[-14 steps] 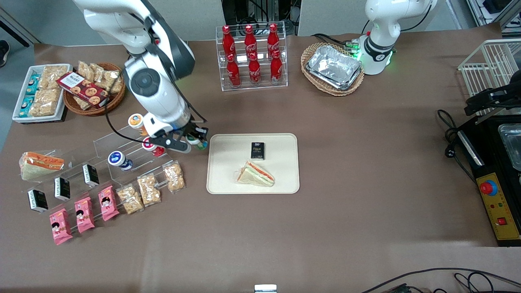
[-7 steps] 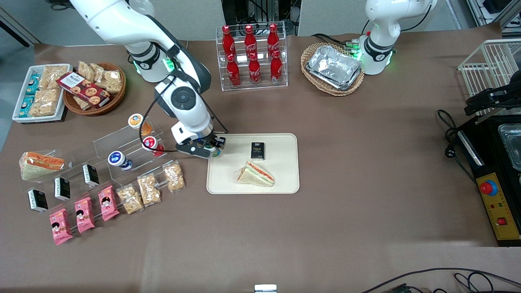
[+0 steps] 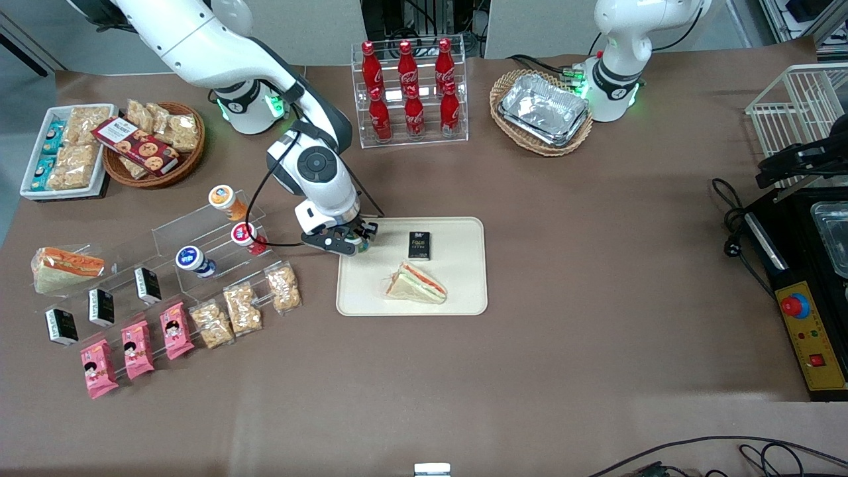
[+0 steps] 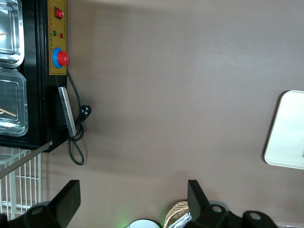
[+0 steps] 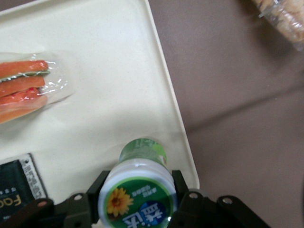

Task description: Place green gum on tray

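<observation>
Right wrist view, pincer (image 5: 137, 199) gripping green gum (image 5: 137, 187), sandwich (image 5: 28, 88) near

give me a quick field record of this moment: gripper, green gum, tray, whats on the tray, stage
gripper: right arm's gripper, over the tray's corner nearest the clear bottle rack, shut on the green gum
green gum: green gum, held by its lid end, body pointing down at the tray, not yet set down
tray: tray, flat on the brown table
on the tray: wrapped sandwich, nearer the front camera; small black packet
bottles on rack: orange-lidded bottle, red-lidded bottle, blue-lidded bottle
stage: gum carried above the tray, release still to come
</observation>
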`<state>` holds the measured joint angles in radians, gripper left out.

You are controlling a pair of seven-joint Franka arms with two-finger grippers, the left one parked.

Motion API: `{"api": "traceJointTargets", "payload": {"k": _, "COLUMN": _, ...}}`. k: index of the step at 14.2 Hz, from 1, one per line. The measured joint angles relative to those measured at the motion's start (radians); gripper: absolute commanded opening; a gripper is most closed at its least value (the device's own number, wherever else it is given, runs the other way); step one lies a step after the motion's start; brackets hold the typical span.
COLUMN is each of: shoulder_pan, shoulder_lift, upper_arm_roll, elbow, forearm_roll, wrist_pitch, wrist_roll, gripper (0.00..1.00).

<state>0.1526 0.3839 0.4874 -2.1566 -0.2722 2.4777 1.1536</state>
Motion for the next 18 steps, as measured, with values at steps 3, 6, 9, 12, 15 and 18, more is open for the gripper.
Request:
{"api": "traceJointTargets", "payload": {"k": 3, "shoulder_pan": 0.001, "shoulder_lift": 0.030, "upper_arm_roll": 0.000, "elbow": 0.000, "forearm_roll": -0.003, "wrist_pitch": 0.030, "wrist_roll": 0.017, "gripper": 0.52}}
{"api": "traceJointTargets", "payload": {"k": 6, "shoulder_pan": 0.004, "shoulder_lift": 0.046, "upper_arm_roll": 0.002, "elbow": 0.002, "forearm_roll": -0.006, "wrist_pitch": 0.043, "wrist_roll": 0.031, "gripper": 1.00}}
{"api": "traceJointTargets", "payload": {"k": 9, "shoulder_pan": 0.004, "shoulder_lift": 0.049, "upper_arm_roll": 0.003, "elbow": 0.003, "forearm_roll": -0.006, "wrist_pitch": 0.046, "wrist_roll": 0.042, "gripper": 1.00}}
{"api": "traceJointTargets", "payload": {"k": 12, "shoulder_pan": -0.002, "shoulder_lift": 0.016, "upper_arm_roll": 0.003, "elbow": 0.022, "forearm_roll": -0.014, "wrist_pitch": 0.018, "wrist_roll": 0.035, "gripper": 1.00}}
{"api": "traceJointTargets", "payload": {"k": 15, "shoulder_pan": -0.020, "shoulder_lift": -0.105, "upper_arm_roll": 0.003, "elbow": 0.062, "forearm_roll": 0.009, "wrist_pitch": -0.183, "wrist_roll": -0.041, "gripper": 1.00}}
{"api": "traceJointTargets", "payload": {"k": 18, "shoulder_pan": -0.052, "shoulder_lift": -0.245, "upper_arm_roll": -0.006, "elbow": 0.133, "forearm_roll": 0.168, "wrist_pitch": -0.366, "wrist_roll": -0.218, "gripper": 1.00}}
